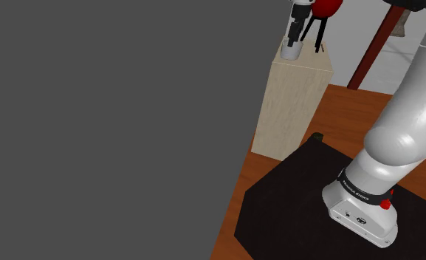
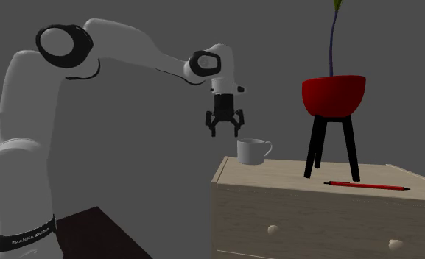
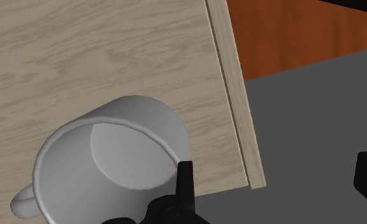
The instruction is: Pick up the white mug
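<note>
On the pale wooden dresser (image 2: pixel 292 181) stood the white mug (image 2: pixel 251 151); I saw the gripper (image 2: pixel 224 127) above, beside it, wide open, empty.

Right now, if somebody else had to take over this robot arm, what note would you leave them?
Gripper: open, empty, hanging above the white mug, off to the side past the dresser edge.
Mug: upright on the dresser top near its corner, untouched.
Done: nothing grasped yet.
Left: probably centre the gripper over the mug, lower, close, lift.
</note>
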